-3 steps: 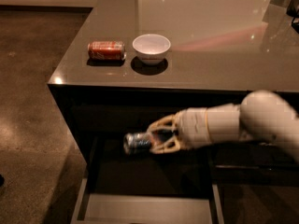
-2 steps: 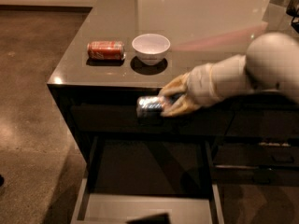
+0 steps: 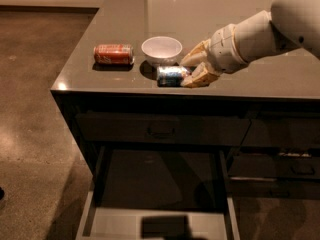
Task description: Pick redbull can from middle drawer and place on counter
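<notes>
The redbull can (image 3: 170, 76) has come up from the middle drawer (image 3: 115, 223); the gripper (image 3: 184, 74) clasps it sideways, holding it above the tabletop (image 3: 240, 19) for release.

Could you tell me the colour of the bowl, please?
The round bowl is white (camera view); the gripper holds the slim silver-blue can beside it.
</notes>
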You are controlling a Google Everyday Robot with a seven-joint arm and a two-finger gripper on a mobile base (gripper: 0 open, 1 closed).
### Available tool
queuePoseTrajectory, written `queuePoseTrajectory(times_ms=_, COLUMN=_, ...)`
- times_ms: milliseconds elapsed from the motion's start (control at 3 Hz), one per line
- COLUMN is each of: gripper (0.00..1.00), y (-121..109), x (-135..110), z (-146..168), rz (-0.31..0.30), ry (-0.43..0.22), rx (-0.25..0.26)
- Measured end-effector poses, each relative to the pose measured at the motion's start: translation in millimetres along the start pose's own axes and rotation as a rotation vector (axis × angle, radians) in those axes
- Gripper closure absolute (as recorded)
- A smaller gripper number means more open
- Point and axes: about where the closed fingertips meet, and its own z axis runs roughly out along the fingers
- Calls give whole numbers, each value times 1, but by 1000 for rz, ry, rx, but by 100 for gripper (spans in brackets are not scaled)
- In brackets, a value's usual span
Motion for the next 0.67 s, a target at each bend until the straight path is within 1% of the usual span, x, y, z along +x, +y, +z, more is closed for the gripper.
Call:
queuePoseTrajectory(times_ms=333, gripper=100, y=0, x=0, z=-1, rz=-3, ry=-1, rx=3)
queuePoseTrajectory(times_ms=667, gripper=100, y=0, x=6, z=-1, rz=7, ry=32, rx=-3)
